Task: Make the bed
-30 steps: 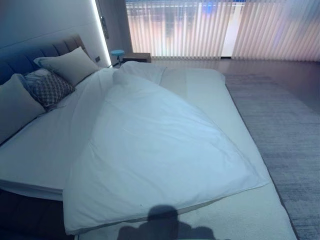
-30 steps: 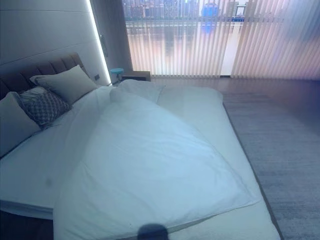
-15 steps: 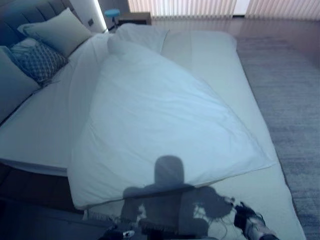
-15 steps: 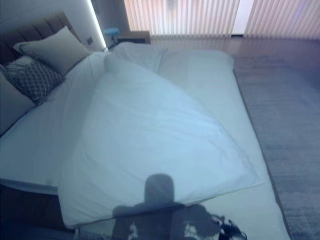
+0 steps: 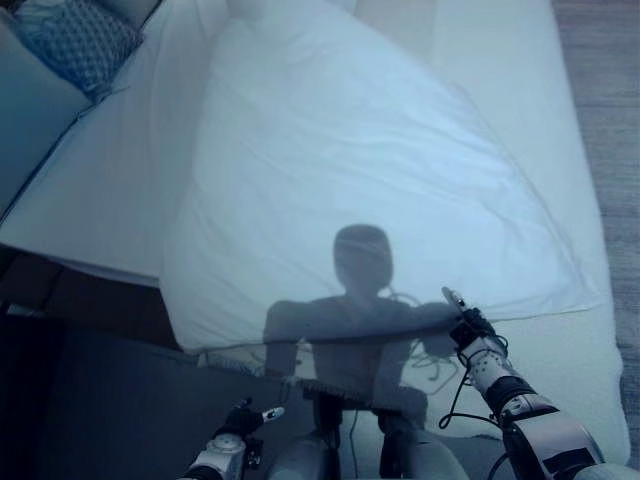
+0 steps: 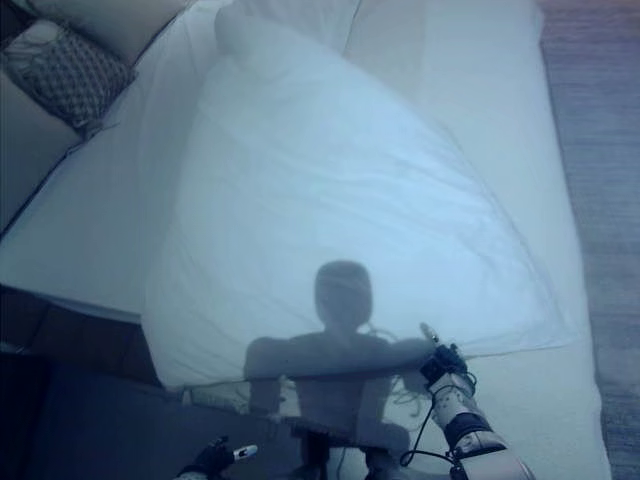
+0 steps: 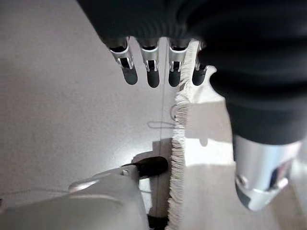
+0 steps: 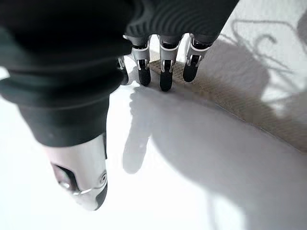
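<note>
The rumpled white duvet's (image 5: 370, 190) near edge lies at twelve o'clock, just beyond the right hand (image 5: 468, 327), fingers straight and empty; the left hand (image 5: 238, 432) hangs nearer to me, relaxed.

No lettering, label, number or sign can be read anywhere in these views. The white duvet (image 5: 370, 170) is plain cloth, and so is the bed sheet (image 5: 110, 180) beside it. The patterned cushion (image 6: 65, 70) carries a woven lattice, which seems to be a pattern only, though it is dim and small. The fringed throw edge (image 7: 178, 158) bears no tag that can be made out. The dark ribbed covers of the left hand (image 7: 158, 72) and the right hand (image 8: 160, 72) show no legible marking.
</note>
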Available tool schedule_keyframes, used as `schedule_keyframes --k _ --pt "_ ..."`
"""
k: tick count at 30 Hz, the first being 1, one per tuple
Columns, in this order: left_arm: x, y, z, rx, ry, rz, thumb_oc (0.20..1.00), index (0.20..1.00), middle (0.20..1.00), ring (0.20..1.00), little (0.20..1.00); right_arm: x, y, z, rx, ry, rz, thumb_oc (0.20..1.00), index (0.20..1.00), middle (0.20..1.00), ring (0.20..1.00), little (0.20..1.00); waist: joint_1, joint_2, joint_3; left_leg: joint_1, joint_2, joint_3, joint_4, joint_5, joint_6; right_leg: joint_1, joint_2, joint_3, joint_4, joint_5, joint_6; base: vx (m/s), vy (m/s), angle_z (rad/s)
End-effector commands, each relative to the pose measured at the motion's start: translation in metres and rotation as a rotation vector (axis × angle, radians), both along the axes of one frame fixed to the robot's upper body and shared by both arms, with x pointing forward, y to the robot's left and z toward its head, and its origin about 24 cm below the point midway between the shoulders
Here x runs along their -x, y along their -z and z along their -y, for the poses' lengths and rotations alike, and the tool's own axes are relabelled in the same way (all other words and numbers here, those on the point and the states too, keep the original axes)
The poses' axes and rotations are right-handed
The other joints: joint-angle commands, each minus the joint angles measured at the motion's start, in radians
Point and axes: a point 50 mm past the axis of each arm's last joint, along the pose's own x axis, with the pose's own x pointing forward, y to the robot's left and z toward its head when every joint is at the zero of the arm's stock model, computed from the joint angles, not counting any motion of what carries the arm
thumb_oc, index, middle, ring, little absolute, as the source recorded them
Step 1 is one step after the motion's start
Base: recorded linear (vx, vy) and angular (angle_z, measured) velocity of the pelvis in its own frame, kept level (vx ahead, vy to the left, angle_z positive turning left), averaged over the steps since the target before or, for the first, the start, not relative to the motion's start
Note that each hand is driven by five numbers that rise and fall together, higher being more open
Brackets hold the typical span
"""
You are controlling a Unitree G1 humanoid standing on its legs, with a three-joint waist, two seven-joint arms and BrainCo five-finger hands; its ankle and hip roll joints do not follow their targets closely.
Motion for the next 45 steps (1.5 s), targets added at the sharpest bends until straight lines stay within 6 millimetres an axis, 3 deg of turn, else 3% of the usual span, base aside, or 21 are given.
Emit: schedule_keyframes --k 1,4,5,6,8,9,10,11,19,23,24,25,28,29,30,33,34,40,45 --pt "-0.005 -0.001 0.006 -0.014 0.034 0.006 1.0 1.0 1.0 1.0 1.0 -0.022 -0.035 0.016 0.072 0.051 0.062 1.0 1.0 1.0 1.0 1.0 0.033 -0.034 -0.001 -0.057 -0.025 -0.019 -0.042 0.071 -0.061 -0.01 -0.084 0.017 0.098 0.006 0.134 0.0 -0.008 0.19" --pt "-0.011 -0.005 0.012 -0.002 0.06 0.035 1.0 1.0 1.0 1.0 1.0 -0.031 -0.055 0.028 0.1 0.076 0.088 1.0 1.0 1.0 1.0 1.0 0.037 -0.017 0.013 -0.079 -0.029 -0.029 -0.042 0.076 -0.065 -0.03 -0.086 0.01 0.105 0.005 0.134 -0.01 -0.005 0.12" --pt "-0.016 -0.008 0.018 0.015 0.077 0.062 1.0 1.0 1.0 1.0 1.0 -0.037 -0.072 0.039 0.124 0.101 0.111 1.0 1.0 1.0 1.0 1.0 0.042 -0.003 0.03 -0.095 -0.035 -0.04 -0.042 0.075 -0.066 -0.048 -0.089 0.003 0.118 -0.005 0.132 -0.04 -0.001 0.21" --pt "-0.017 -0.008 0.018 0.015 0.077 0.063 1.0 1.0 1.0 1.0 1.0 -0.037 -0.073 0.039 0.125 0.102 0.113 1.0 1.0 1.0 1.0 1.0 0.042 -0.002 0.03 -0.1 -0.035 -0.04 -0.042 0.079 -0.066 -0.052 -0.089 0.002 0.118 -0.001 0.131 -0.03 -0.005 0.32" --pt "-0.024 -0.013 0.025 0.038 0.089 0.107 1.0 1.0 1.0 1.0 1.0 -0.047 -0.103 0.05 0.147 0.138 0.176 1.0 1.0 1.0 1.0 1.0 0.049 0.019 0.052 -0.126 -0.043 -0.048 -0.042 0.084 -0.064 -0.088 -0.094 0.005 0.145 -0.007 0.13 -0.03 0.008 0.16" --pt "-0.025 -0.014 0.025 0.038 0.089 0.107 1.0 1.0 1.0 1.0 1.0 -0.047 -0.103 0.051 0.147 0.138 0.176 0.956 0.956 0.956 0.956 0.956 0.049 0.019 0.052 -0.127 -0.043 -0.049 -0.042 0.084 -0.064 -0.09 -0.094 0.005 0.146 -0.007 0.13 -0.03 0.014 0.04" --pt "-0.027 -0.016 0.028 0.053 0.088 0.126 1.0 1.0 1.0 1.0 1.0 -0.05 -0.118 0.058 0.161 0.163 0.201 0.357 0.357 0.357 0.357 0.357 0.052 0.028 0.064 -0.14 -0.045 -0.052 -0.042 0.09 -0.065 -0.105 -0.098 0.003 0.152 -0.006 0.13 -0.02 0.009 -0.05" --pt "-0.028 -0.017 0.031 0.067 0.088 0.139 1.0 1.0 1.0 1.0 1.0 -0.054 -0.128 0.058 0.155 0.177 0.233 0.2 0.2 0.2 0.2 0.2 0.054 0.033 0.07 -0.148 -0.046 -0.053 -0.042 0.091 -0.065 -0.112 -0.1 0.004 0.153 -0.005 0.132 0.0 0.0 0.0" --pt "-0.043 -0.03 0.051 0.176 0.062 0.23 1.0 1.0 1.0 1.0 1.0 -0.066 -0.163 0.05 0.103 0.214 0.412 0.2 0.2 0.2 0.2 0.2 0.051 0.03 0.087 -0.157 -0.051 -0.056 -0.042 0.092 -0.068 -0.114 -0.099 0.009 0.14 0.011 0.14 0.0 0.001 0.02" --pt "-0.061 -0.06 0.076 0.398 0.06 0.374 1.0 1.0 1.0 1.0 1.0 -0.076 -0.192 0.012 0.324 -0.001 0.548 0.2 0.2 0.2 0.2 0.2 0.019 0.0 0.092 -0.128 -0.05 -0.038 -0.042 0.082 -0.062 -0.095 -0.094 0.031 0.132 0.021 0.145 0.0 0.024 -0.02" --pt "-0.061 -0.06 0.075 0.398 0.059 0.373 1.0 1.0 1.0 1.0 1.0 -0.076 -0.192 0.011 0.325 0.0 0.547 0.2 0.2 0.2 0.2 0.2 0.019 0.0 0.091 -0.131 -0.05 -0.038 -0.042 0.086 -0.061 -0.096 -0.094 0.031 0.131 0.026 0.144 0.02 0.044 -0.01" --pt "-0.063 -0.073 0.088 0.497 0.09 0.407 1.0 1.0 1.0 1.0 1.0 -0.076 -0.203 -0.007 0.42 -0.096 0.605 0.2 0.2 0.2 0.2 0.2 0.0 -0.018 0.089 -0.111 -0.048 -0.022 -0.042 0.075 -0.057 -0.084 -0.094 0.043 0.13 0.026 0.147 0.02 0.054 -0.1" --pt "-0.068 -0.089 0.11 0.646 0.124 0.421 1.0 1.0 1.0 1.0 1.0 -0.074 -0.208 -0.034 0.478 -0.208 0.667 0.2 0.2 0.2 0.2 0.2 -0.028 -0.045 0.082 -0.08 -0.043 0.009 -0.042 0.058 -0.046 -0.071 -0.092 0.073 0.131 0.032 0.153 0.01 0.063 -0.27" --pt "-0.068 -0.089 0.11 0.646 0.124 0.421 1.0 1.0 1.0 1.0 1.0 -0.074 -0.208 -0.035 0.478 -0.208 0.667 0.2 0.2 0.2 0.2 0.2 -0.027 -0.045 0.081 -0.083 -0.043 0.01 -0.042 0.061 -0.046 -0.074 -0.092 0.074 0.129 0.036 0.153 0.01 0.068 -0.32" --pt "-0.069 -0.097 0.124 0.734 0.129 0.411 1.0 1.0 1.0 1.0 1.0 -0.071 -0.213 -0.047 0.526 -0.268 0.704 0.2 0.2 0.2 0.2 0.2 -0.044 -0.065 0.077 -0.059 -0.039 0.035 -0.042 0.047 -0.037 -0.066 -0.087 0.099 0.133 0.037 0.156 0.0 0.062 -0.33" --pt "-0.071 -0.104 0.138 0.811 0.124 0.397 1.0 1.0 1.0 1.0 1.0 -0.068 -0.22 -0.059 0.563 -0.304 0.74 0.2 0.2 0.2 0.2 0.2 -0.056 -0.08 0.069 -0.043 -0.036 0.064 -0.042 0.041 -0.031 -0.065 -0.082 0.127 0.133 0.044 0.16 0.0 0.059 -0.51" --pt "-0.074 -0.109 0.149 0.875 0.122 0.366 1.0 1.0 1.0 1.0 1.0 -0.065 -0.223 -0.072 0.579 -0.337 0.768 0.2 0.2 0.2 0.2 0.2 -0.071 -0.096 0.06 -0.023 -0.03 0.089 -0.042 0.03 -0.026 -0.06 -0.078 0.153 0.13 0.045 0.163 0.0 0.047 -0.65" --pt "-0.072 -0.112 0.173 1.033 0.02 0.271 1.0 1.0 1.0 1.0 1.0 -0.058 -0.228 -0.092 0.596 -0.406 0.816 0.2 0.2 0.2 0.2 0.2 -0.097 -0.126 0.037 0.017 -0.023 0.139 -0.042 0.015 -0.018 -0.048 -0.067 0.199 0.125 0.048 0.169 -0.01 0.024 -0.38" --pt "-0.074 -0.117 0.183 1.107 -0.06 0.237 1.0 1.0 1.0 1.0 1.0 -0.054 -0.223 -0.096 0.582 -0.415 0.82 0.2 0.2 0.2 0.2 0.2 -0.103 -0.138 0.024 0.03 -0.022 0.147 -0.042 0.01 -0.015 -0.042 -0.062 0.207 0.121 0.049 0.171 -0.02 -0.011 -0.16"
